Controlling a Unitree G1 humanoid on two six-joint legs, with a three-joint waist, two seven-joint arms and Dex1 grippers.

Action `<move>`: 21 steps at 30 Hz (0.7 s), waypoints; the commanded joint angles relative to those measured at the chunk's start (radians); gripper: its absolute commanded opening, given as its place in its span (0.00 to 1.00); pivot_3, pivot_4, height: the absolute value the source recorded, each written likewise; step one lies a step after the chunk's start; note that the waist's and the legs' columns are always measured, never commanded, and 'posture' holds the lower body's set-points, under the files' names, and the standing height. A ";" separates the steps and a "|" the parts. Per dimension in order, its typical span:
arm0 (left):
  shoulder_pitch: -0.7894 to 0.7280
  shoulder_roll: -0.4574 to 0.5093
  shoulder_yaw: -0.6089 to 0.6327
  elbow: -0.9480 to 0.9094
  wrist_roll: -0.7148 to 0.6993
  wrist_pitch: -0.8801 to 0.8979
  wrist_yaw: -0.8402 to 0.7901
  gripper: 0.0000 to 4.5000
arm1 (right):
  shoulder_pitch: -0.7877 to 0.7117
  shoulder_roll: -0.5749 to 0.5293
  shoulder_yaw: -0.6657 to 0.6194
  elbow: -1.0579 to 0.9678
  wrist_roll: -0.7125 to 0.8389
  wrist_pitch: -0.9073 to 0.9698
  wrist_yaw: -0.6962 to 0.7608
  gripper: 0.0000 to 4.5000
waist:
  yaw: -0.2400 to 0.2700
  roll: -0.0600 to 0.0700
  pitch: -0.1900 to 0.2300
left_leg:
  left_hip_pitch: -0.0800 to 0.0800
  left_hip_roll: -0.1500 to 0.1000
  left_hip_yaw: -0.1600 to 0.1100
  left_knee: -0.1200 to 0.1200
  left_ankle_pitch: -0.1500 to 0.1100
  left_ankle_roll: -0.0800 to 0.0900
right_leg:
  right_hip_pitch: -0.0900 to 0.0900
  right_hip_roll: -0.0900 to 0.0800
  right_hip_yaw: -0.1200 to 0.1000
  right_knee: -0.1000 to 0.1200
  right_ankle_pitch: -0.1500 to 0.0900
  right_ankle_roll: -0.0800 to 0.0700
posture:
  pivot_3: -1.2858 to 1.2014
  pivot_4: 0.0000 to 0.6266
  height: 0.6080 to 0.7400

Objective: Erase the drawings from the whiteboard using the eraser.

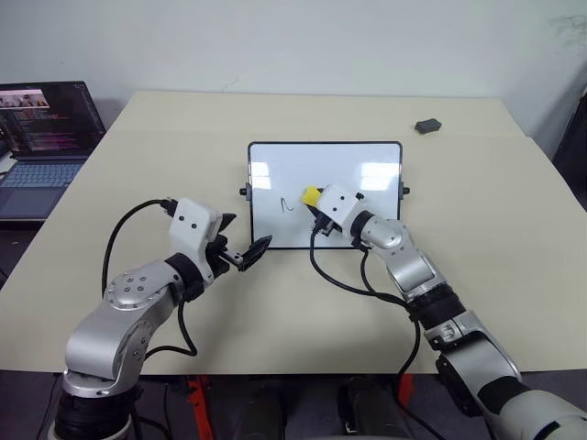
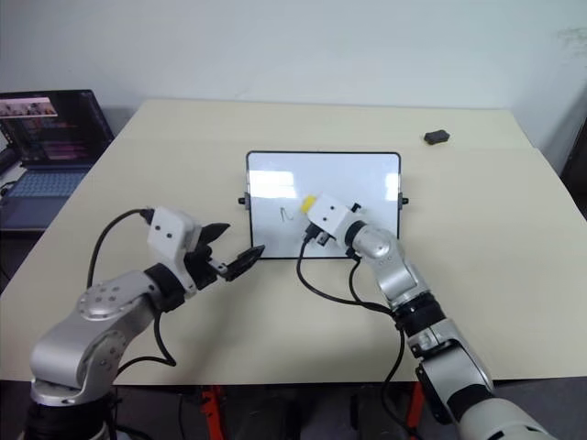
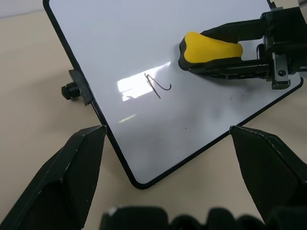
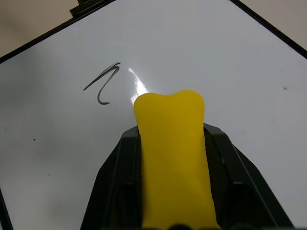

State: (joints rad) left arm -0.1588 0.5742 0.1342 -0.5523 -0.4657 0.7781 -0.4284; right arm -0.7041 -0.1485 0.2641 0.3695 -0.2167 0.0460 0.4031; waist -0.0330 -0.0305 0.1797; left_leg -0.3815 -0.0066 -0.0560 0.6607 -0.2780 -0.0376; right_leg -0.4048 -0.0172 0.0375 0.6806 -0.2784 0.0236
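Observation:
The whiteboard [image 1: 275,158] stands upright mid-table, black-framed with side knobs. One dark scribble [image 1: 287,203] of the drawings shows on its left half, also clear in the left wrist view [image 3: 158,85] and the right wrist view [image 4: 103,84]. My right gripper [image 1: 318,203] is shut on the yellow eraser [image 1: 312,194], which sits at the board just right of the scribble; the eraser [image 4: 172,153] fills the space between the black fingers. My left gripper [image 1: 246,247] hovers open off the board's lower left corner, holding nothing.
An open laptop [image 1: 41,137] stands at the table's left edge. A small dark grey lump [image 1: 427,126] lies at the far right of the table. Black cables loop from both wrists over the near tabletop.

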 commanded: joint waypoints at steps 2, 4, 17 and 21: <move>-0.003 -0.020 0.019 -0.012 0.002 -0.037 0.010 1.00 | 0.031 0.029 -0.124 -0.142 0.147 -0.090 -0.025 0.29 | 0.000 0.000 0.000 | -0.001 0.000 0.000 0.000 0.000 0.000 | 0.000 0.000 0.000 0.000 0.000 0.000 | 0.52 0.24 1.00; 0.013 -0.036 0.040 -0.002 0.004 -0.055 0.019 1.00 | 0.093 0.025 -0.157 -0.227 0.213 -0.083 0.002 0.29 | 0.002 0.000 0.000 | -0.001 0.000 0.000 0.000 0.000 0.000 | 0.000 0.000 0.000 -0.001 0.000 0.000 | 0.52 0.24 1.00; 0.116 -0.124 0.077 0.036 0.016 -0.182 0.026 1.00 | 0.592 -0.021 -0.175 -0.657 0.323 0.020 -0.014 0.29 | 0.001 0.000 0.000 | 0.001 0.001 0.001 0.000 0.000 0.000 | 0.001 0.000 0.001 0.000 -0.001 0.001 | 0.52 0.24 1.00; 0.124 -0.136 0.072 0.063 0.035 -0.225 0.027 1.00 | 0.646 -0.028 -0.155 -0.658 0.292 0.007 -0.034 0.29 | 0.003 0.000 0.000 | 0.001 0.000 0.001 0.000 0.000 0.000 | 0.001 0.000 0.001 0.000 -0.001 0.001 | 0.52 0.24 1.00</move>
State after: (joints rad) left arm -0.0320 0.4415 0.2010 -0.4765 -0.4408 0.5906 -0.4035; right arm -0.0511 -0.1760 0.1039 -0.2437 0.0863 0.0742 0.3805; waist -0.0300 -0.0303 0.1798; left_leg -0.3809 -0.0066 -0.0546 0.6609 -0.2781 -0.0375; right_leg -0.4041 -0.0169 0.0389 0.6801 -0.2791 0.0245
